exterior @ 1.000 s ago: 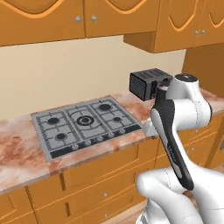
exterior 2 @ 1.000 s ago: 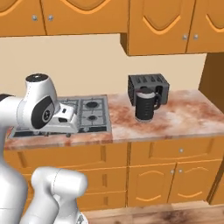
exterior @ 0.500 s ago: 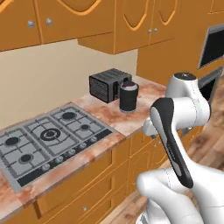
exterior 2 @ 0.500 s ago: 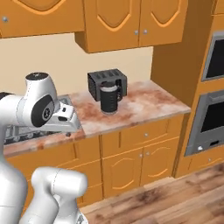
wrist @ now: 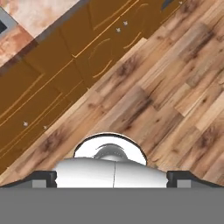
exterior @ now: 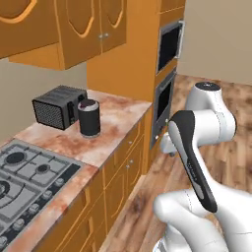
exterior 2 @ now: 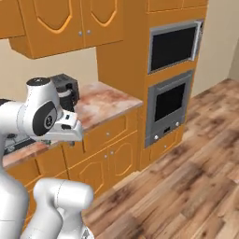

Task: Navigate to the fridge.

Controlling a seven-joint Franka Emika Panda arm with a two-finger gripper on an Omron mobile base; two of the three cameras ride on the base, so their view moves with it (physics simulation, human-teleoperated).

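- While the gripper [wrist: 112, 178] points down at the wood floor [wrist: 170, 87], its tips sit wide apart, holding nothing.
- Ovens [exterior 2: 172, 79] at 1 o'clock in the right base view.
- Toaster [exterior: 56, 106] at 10 o'clock in the left base view, dark jug [exterior: 89, 117] just beside.

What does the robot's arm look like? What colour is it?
The arm is glossy white, made of fat rounded tube pieces with dome-shaped caps. Dark grey-black bands sit at its joints, and one long black strip runs down the forearm. No cables show.

A black toaster [exterior: 56, 106] and dark kettle [exterior: 89, 117] stand on the counter [exterior: 118, 115].
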